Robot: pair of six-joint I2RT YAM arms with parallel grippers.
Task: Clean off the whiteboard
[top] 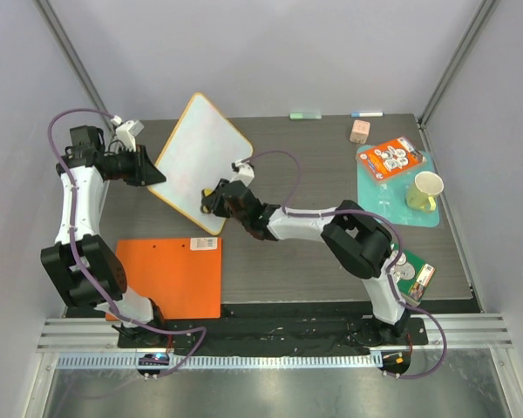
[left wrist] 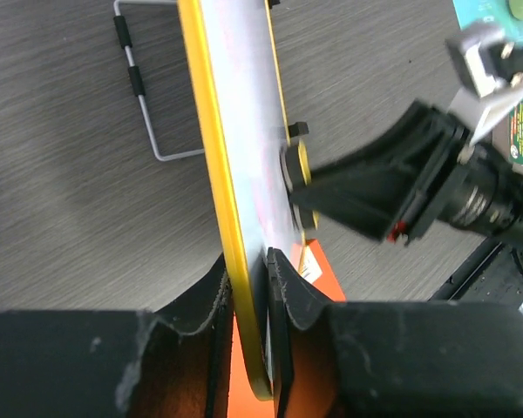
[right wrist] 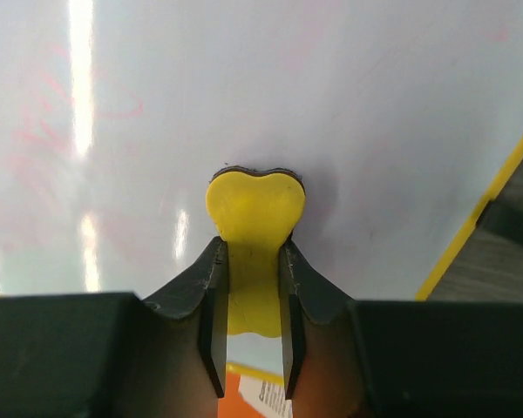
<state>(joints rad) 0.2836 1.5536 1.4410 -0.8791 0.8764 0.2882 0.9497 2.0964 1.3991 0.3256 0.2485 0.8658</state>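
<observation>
The whiteboard (top: 200,157), white with a yellow rim, is tilted up off the table. My left gripper (top: 148,168) is shut on its left edge; in the left wrist view the rim (left wrist: 235,261) runs between my jaws. My right gripper (top: 211,198) is shut on a yellow heart-shaped eraser (right wrist: 254,218) and presses it flat against the board's face (right wrist: 288,96) near the lower edge. Faint pink marks (right wrist: 52,131) show on the board left of the eraser. The eraser (left wrist: 296,174) also shows in the left wrist view against the board.
An orange clipboard-like sheet (top: 174,274) lies front left. A teal mat (top: 399,187) with a card pack and yellow cup (top: 427,190) is at the right. A pink block (top: 359,131) and two markers (top: 305,115) lie at the back. A wire stand (left wrist: 144,96) lies behind the board.
</observation>
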